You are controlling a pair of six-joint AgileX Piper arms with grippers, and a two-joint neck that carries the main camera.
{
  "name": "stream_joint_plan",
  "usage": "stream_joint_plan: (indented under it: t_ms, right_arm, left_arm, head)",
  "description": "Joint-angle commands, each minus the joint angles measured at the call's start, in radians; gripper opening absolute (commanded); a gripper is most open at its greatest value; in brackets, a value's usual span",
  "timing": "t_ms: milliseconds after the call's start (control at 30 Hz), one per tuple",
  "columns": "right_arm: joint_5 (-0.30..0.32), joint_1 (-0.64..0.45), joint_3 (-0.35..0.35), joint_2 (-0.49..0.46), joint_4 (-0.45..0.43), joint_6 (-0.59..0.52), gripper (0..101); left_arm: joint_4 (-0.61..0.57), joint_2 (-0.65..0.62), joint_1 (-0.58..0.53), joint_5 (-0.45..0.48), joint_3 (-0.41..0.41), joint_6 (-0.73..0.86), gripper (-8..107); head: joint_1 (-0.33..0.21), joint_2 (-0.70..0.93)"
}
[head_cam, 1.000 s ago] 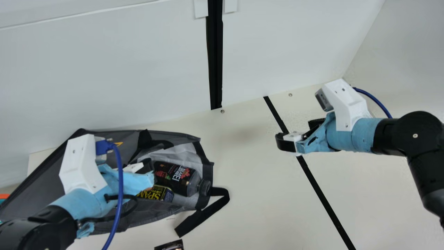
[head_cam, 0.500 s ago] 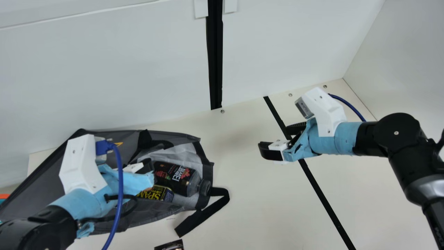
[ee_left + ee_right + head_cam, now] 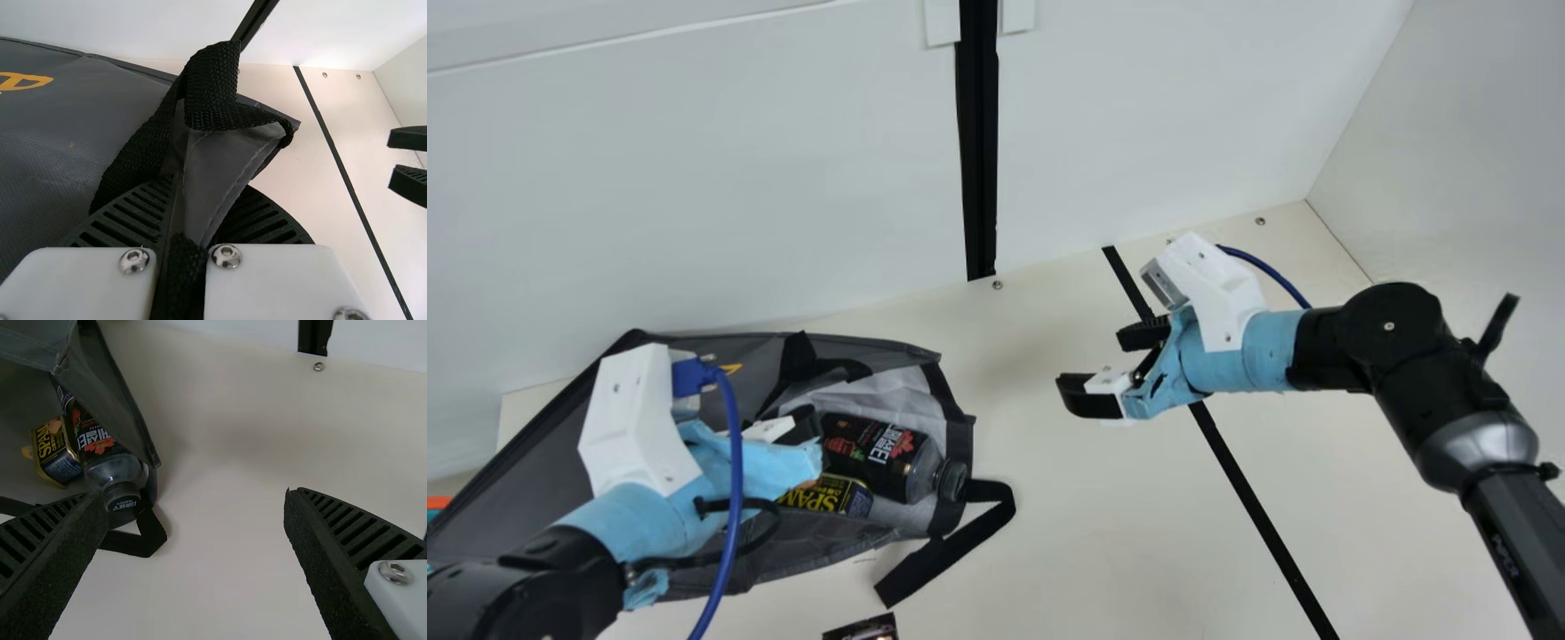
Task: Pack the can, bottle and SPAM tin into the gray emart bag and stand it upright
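The gray fabric bag (image 3: 525, 484) lay on its side on the cream table (image 3: 1103, 524), its long axis running roughly left to right in the main view and its mouth facing the right arm's side. Inside, just within the mouth, the dark plastic bottle with a black cap (image 3: 880, 455) lay slantwise, cap pointing outward. The blue-and-yellow rectangular SPAM tin (image 3: 831, 495) was beside it. A black webbing strap (image 3: 938, 563) lay bent outside the mouth. The left gripper (image 3: 809, 431) was clenched on gray bag fabric and black webbing. The right gripper (image 3: 1094, 364) was spread, holding nothing, apart from the bag.
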Motion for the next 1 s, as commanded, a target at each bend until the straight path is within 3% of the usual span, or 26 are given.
stream_joint_plan:
  t_ms: [0,967]
  right_arm:
    - [0.0,0.006,-0.001,0.013,0.01,-0.009,95]
    - [-0.034,0.174,-0.029,0.232,0.122,-0.119,95]
  left_arm:
    - [0.0,0.0,0.0,0.0,0.0,0.0,-8]
    - [0.0,0.0,0.0,0.0,0.0,0.0,-8]
  head:
    - [-0.023,-0.001]
    - [-0.023,-0.001]
